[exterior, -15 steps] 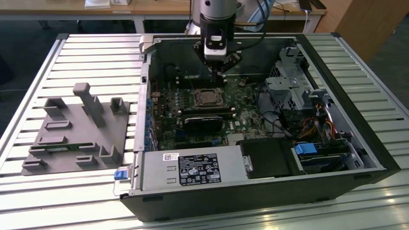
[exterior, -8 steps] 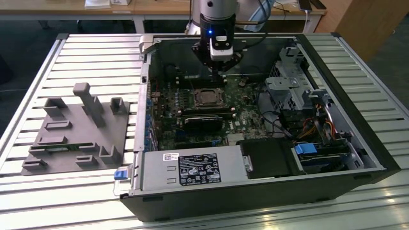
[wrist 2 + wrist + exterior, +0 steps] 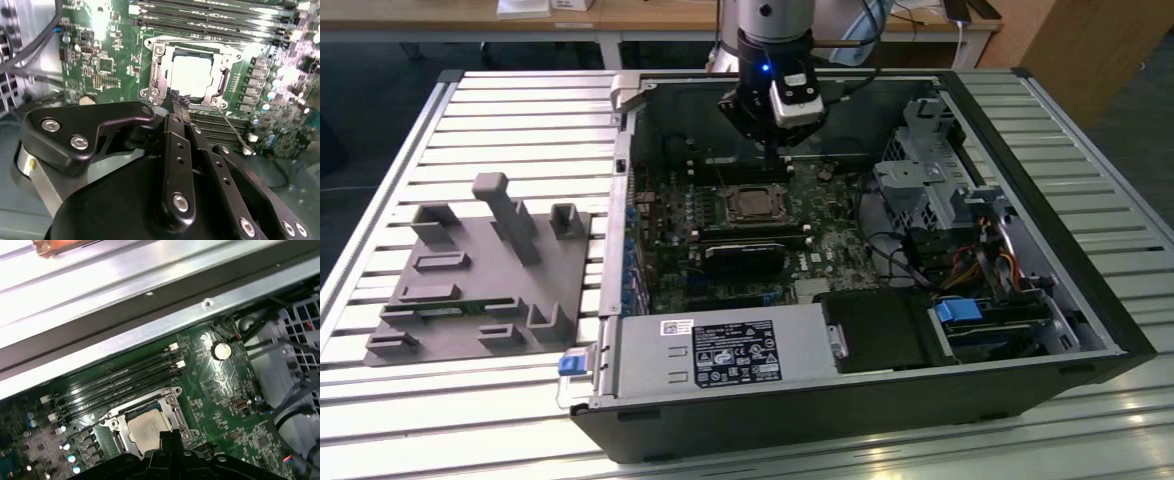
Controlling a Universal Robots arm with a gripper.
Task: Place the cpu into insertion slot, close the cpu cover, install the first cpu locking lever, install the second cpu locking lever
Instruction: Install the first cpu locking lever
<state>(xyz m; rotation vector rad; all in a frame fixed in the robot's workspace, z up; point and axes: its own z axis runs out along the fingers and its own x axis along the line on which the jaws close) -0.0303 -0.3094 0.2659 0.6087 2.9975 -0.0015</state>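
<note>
The cpu (image 3: 192, 75) lies flat in the insertion slot (image 3: 728, 205) on the green motherboard, its silver top showing. The cpu cover (image 3: 220, 82), a silver frame, lies down over the chip's edges. A thin wire locking lever (image 3: 232, 132) juts free from one corner of the socket, away from the frame. My gripper (image 3: 177, 101) hangs just over the socket's edge, its black fingers (image 3: 173, 150) drawn together to a point with nothing visible between them. In the exterior view the gripper (image 3: 779, 152) stands above the socket's far side. The first wrist view shows the cpu (image 3: 147, 427) and cover (image 3: 173, 410) just beyond the fingertips.
Long black memory slots (image 3: 120, 377) run beside the socket. A black rectangular block (image 3: 747, 255) sits in front of it, with a power supply (image 3: 720, 350) at the case's near wall. Drive cage and cables (image 3: 947, 200) crowd the exterior view's right. A grey fixture (image 3: 480, 270) stands on the table.
</note>
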